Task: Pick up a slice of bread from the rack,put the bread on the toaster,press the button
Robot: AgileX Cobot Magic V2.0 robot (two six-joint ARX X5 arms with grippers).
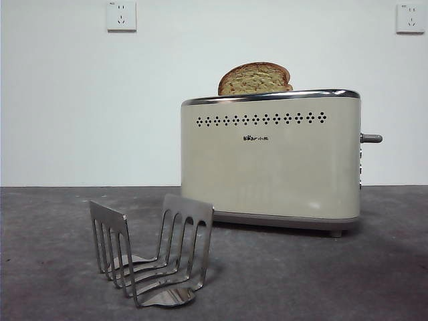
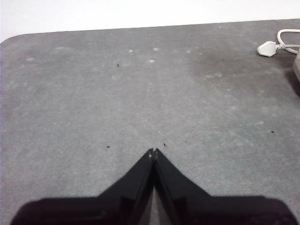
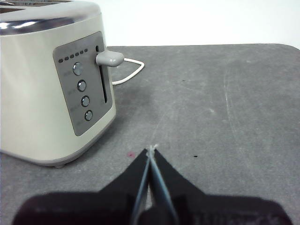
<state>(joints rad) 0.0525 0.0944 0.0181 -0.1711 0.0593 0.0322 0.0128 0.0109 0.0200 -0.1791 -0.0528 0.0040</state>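
Observation:
The slice of bread (image 1: pixel 255 79) stands in the top slot of the cream toaster (image 1: pixel 271 160), its rounded top sticking out. The steel rack (image 1: pixel 152 249) sits in front of the toaster, to its left, with nothing in it. The button (image 1: pixel 372 138) sticks out of the toaster's right end, high in its slot; the right wrist view shows the button (image 3: pixel 109 58) too. My right gripper (image 3: pixel 151 150) is shut, well above the table, apart from that end of the toaster (image 3: pixel 51 89). My left gripper (image 2: pixel 153 152) is shut over bare table.
Small round buttons (image 3: pixel 82 86) line the toaster's end panel. A white plug (image 2: pixel 268 48) and its cord (image 3: pixel 129 75) lie on the grey table (image 1: pixel 334 274) behind the toaster. Two wall sockets (image 1: pixel 121 15) sit on the white wall.

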